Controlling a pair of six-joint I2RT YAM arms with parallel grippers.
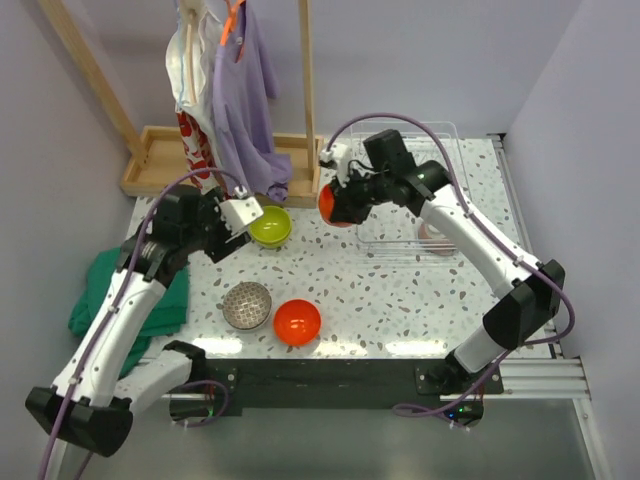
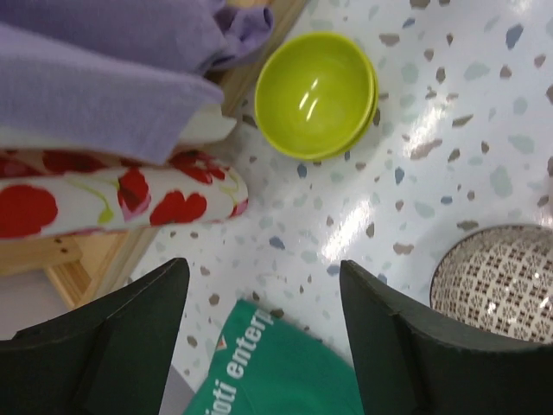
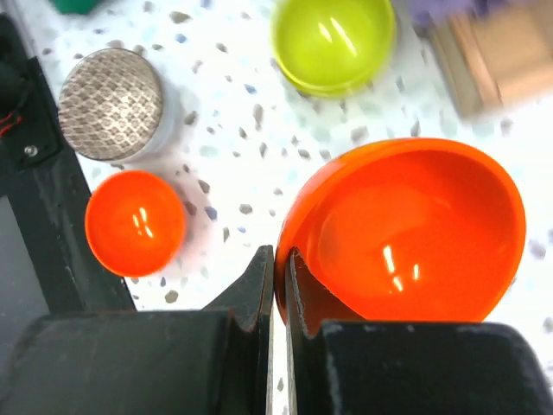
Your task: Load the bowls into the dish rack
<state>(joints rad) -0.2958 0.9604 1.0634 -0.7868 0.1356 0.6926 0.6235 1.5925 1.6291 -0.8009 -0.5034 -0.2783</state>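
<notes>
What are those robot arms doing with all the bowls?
They are putting bowls into the dish rack. The right pincer pinches the rim of an orange bowl, held in the air beside the rack. The left pincer hangs open near the lime green bowl, holding nothing. A speckled bowl and a second orange bowl wait on the table. A pinkish bowl seems to be in the rack already.

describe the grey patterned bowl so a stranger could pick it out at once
On the terrazzo table, look along the near edge, right of the green cloth. The round grey-brown bowl sits left of a glossy orange-red bowl; only it has a fine pattern inside.
</notes>
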